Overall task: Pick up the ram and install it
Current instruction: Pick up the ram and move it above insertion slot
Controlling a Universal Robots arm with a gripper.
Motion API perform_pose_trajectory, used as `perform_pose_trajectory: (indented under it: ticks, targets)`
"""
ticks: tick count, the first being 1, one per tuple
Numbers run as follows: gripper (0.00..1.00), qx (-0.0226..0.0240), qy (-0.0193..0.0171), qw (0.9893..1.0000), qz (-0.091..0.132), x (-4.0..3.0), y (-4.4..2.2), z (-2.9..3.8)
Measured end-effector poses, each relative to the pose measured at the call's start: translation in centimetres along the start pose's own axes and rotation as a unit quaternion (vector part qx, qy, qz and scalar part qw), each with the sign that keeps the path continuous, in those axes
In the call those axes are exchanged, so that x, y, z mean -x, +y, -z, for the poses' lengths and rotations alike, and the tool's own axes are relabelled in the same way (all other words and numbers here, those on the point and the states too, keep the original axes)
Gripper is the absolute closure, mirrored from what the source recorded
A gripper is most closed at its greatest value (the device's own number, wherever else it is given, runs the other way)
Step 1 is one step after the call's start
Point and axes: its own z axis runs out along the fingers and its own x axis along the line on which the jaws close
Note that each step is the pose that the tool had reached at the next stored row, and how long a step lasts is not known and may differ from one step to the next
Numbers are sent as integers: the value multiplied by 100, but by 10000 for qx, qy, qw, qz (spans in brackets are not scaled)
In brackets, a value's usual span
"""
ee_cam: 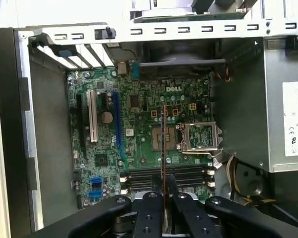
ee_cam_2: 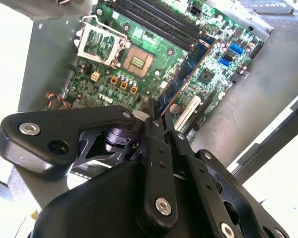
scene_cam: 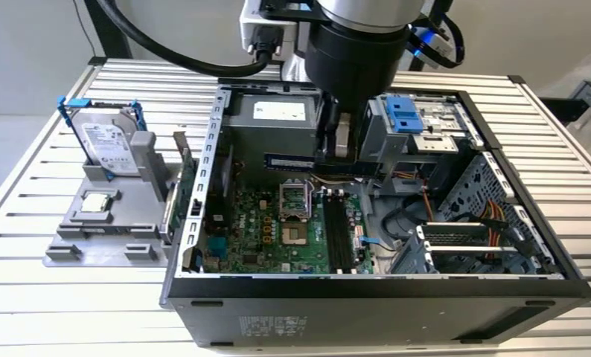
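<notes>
Second wrist view puts the black gripper (ee_cam_2: 160,115) in the foreground. Its jaws are drawn narrow and clamped flat on the middle of the ram (ee_cam_2: 186,69), a slim, long, dark blue circuit-board stick whose ends jut out past the fingertips. First wrist view meets the same ram (ee_cam: 163,144) edge-on, as a thin dark line rising from the gripper (ee_cam: 164,196). That line crosses in front of the black memory slots (ee_cam: 188,173) and the silver-framed processor socket (ee_cam: 201,136) of the green motherboard (ee_cam: 139,99). The stick hangs in the air above the board, seated in no slot.

Exterior view has the thick dark and silver arm (scene_cam: 360,44) dropping from above, its wrist pointing straight down into the open black computer case (scene_cam: 375,305). The gripper (scene_cam: 337,152) is inside the case, and the ram (scene_cam: 287,161) sticks out sideways toward the exterior view's left and right.

Outside the case, on the exterior view's left, a grey holder (scene_cam: 72,230) sits on the slatted metal counter (scene_cam: 37,297). It carries a silver hard drive in a blue frame (scene_cam: 109,141) standing upright and a small square silver processor chip (scene_cam: 97,201) lying flat.
</notes>
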Motion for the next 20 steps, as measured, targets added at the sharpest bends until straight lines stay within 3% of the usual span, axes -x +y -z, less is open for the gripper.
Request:
perform_pose_trajectory:
  ticks: [20]
  targets:
    - [100, -3, -2, 10000, -64, 64, -332, 7]
